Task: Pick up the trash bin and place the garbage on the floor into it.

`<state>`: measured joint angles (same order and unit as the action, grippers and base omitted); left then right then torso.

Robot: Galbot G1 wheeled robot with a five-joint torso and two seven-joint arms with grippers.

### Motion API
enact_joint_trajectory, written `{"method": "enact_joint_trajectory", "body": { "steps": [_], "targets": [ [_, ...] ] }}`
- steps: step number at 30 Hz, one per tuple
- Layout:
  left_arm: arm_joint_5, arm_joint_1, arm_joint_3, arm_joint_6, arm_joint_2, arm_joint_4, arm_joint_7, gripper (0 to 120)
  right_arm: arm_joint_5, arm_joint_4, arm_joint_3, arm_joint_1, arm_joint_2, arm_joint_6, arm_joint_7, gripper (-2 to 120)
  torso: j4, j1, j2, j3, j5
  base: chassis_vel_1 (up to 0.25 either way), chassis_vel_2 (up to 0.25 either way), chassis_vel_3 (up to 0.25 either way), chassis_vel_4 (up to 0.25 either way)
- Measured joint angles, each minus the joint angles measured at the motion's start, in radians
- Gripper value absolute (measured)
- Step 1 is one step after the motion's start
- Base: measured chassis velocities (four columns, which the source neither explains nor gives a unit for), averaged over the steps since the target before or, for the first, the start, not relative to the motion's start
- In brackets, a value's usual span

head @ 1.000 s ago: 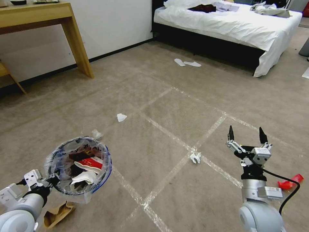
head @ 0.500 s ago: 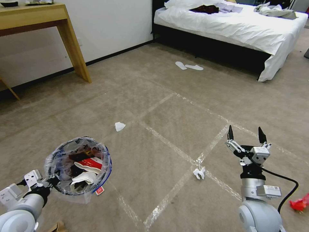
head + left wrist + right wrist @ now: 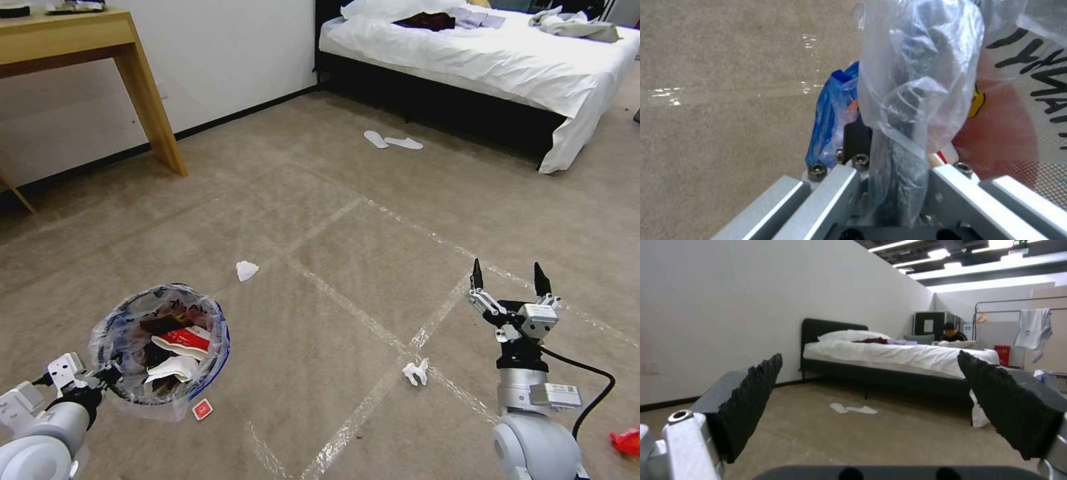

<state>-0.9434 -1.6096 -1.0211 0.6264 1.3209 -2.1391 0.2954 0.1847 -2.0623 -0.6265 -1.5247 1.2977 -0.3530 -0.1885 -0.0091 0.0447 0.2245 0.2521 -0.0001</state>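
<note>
The trash bin point(image 3: 160, 350) is held above the floor point(image 3: 347, 267) at lower left, its rim clamped by the left gripper point(image 3: 107, 377), whose fingers are veiled by crinkly liner point(image 3: 916, 83); garbage is seen inside; a crumpled tissue point(image 3: 415, 372) lies near the right gripper point(image 3: 508, 280), spread wide and empty; a red scrap point(image 3: 627, 441) is cut off at the edge.
</note>
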Motion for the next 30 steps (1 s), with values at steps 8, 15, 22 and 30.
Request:
{"method": "enact_joint_trajectory", "body": {
  "steps": [8, 15, 22, 30],
  "targets": [
    [-0.005, 0.005, -0.002, -0.001, -0.007, 0.005, 0.001, 0, 0.000, 0.007, -0.001, -0.004, 0.003, -0.003, 0.003, 100, -0.0002, 0.000, 0.000, 0.000, 0.0001, 0.000, 0.000, 0.000, 0.000],
    [-0.007, 0.011, 0.000, -0.001, -0.008, 0.019, 0.001, 0, 0.005, 0.012, 0.000, 0.006, 0.004, -0.003, 0.001, 100, -0.0001, 0.000, 0.000, 0.000, 0.0001, 0.000, 0.000, 0.000, 0.000],
    [-0.009, 0.023, 0.001, -0.001, -0.013, 0.037, 0.001, 0, 0.017, 0.032, -0.004, 0.023, -0.006, -0.001, 0.000, 100, -0.0001, 0.000, 0.000, 0.000, 0.0001, 0.000, 0.000, 0.000, 0.000],
    [-0.008, 0.030, 0.002, -0.002, -0.010, 0.051, 0.001, 0, 0.041, 0.043, -0.004, 0.043, -0.024, 0.024, -0.015, 100, -0.0001, 0.000, 0.000, 0.000, 0.0000, 0.000, 0.000, 0.000, 0.000]
  ]
}}
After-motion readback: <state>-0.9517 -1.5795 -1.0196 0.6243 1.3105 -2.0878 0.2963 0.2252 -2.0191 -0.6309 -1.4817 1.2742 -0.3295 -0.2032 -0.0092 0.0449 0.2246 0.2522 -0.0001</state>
